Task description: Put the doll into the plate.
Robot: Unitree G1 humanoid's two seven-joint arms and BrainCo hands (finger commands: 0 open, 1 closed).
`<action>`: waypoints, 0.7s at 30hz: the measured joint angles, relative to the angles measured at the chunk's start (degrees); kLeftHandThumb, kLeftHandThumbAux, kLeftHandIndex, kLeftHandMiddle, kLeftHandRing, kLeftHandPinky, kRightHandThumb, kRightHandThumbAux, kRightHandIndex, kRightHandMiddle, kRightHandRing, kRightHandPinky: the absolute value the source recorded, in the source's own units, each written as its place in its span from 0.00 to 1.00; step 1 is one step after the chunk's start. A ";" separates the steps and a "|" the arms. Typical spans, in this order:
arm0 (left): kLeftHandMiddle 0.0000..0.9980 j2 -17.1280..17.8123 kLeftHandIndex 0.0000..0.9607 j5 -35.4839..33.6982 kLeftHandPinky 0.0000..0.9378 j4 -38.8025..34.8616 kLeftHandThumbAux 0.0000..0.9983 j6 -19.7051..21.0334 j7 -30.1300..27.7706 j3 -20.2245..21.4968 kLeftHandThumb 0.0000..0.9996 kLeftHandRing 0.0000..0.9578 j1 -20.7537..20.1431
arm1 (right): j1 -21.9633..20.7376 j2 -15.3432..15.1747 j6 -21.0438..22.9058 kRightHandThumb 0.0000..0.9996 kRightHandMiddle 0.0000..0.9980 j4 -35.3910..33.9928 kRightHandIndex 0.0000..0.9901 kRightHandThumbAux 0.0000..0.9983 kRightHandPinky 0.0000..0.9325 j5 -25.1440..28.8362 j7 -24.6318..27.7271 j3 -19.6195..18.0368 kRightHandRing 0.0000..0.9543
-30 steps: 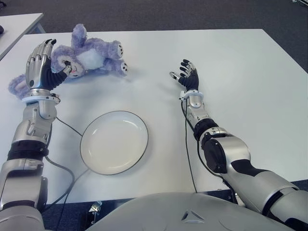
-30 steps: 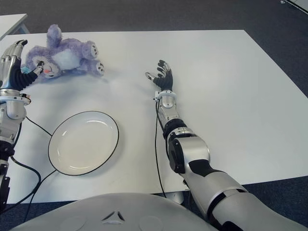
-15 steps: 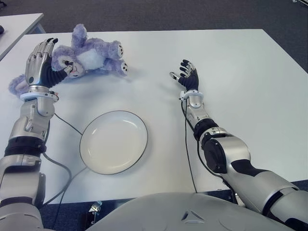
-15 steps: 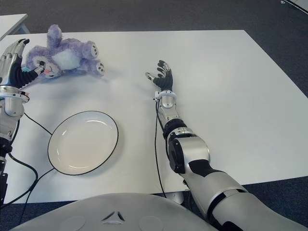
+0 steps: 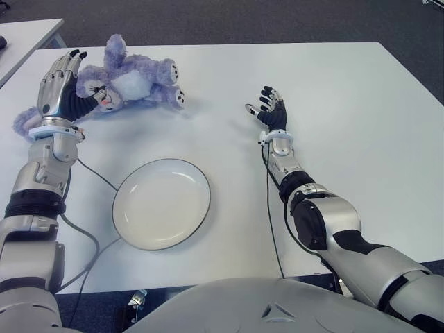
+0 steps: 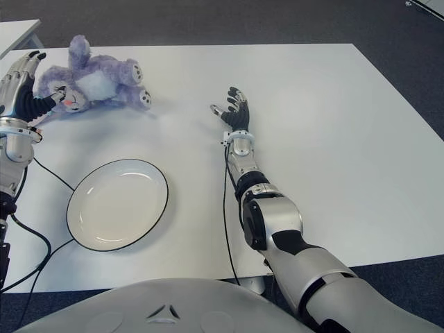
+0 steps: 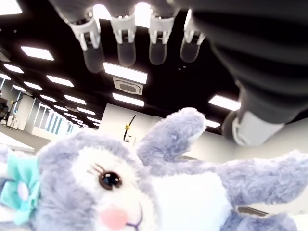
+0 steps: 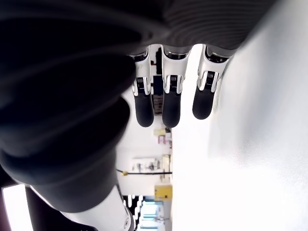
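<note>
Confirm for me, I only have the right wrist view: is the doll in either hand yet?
Observer: No. The doll lies on the table, far left, outside the plate. The left hand is beside its head, fingers extended, not closed on it.
Operator: Plate occupied?
Observer: No, the plate holds nothing. It sits nearer the robot than the doll, with bare table between them.
Operator: Right hand near anything?
Observer: No. The right hand shows to the right of the doll and plate, fingers spread, holding nothing.
</note>
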 measured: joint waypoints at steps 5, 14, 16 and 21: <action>0.06 0.27 0.00 0.93 0.12 0.49 0.57 -0.49 0.00 -0.89 0.34 0.07 -0.45 | 0.00 0.00 0.02 0.19 0.18 0.00 0.15 0.96 0.19 -0.02 -0.04 0.00 0.17; 0.05 1.31 0.00 1.81 0.12 0.71 0.57 -0.67 -1.44 -2.07 0.33 0.07 -2.33 | -0.01 0.00 0.02 0.22 0.18 0.00 0.16 0.95 0.19 -0.03 -0.06 0.00 0.17; 0.04 1.50 0.00 1.92 0.11 0.71 0.57 -0.67 -2.01 -2.34 0.33 0.06 -2.77 | -0.01 0.00 0.02 0.22 0.18 0.00 0.16 0.95 0.19 -0.03 -0.06 0.02 0.17; 0.04 1.89 0.00 2.16 0.09 0.71 0.57 -0.65 -3.40 -2.74 0.34 0.06 -3.68 | -0.01 0.00 0.03 0.22 0.18 0.00 0.16 0.95 0.18 -0.06 -0.14 0.11 0.17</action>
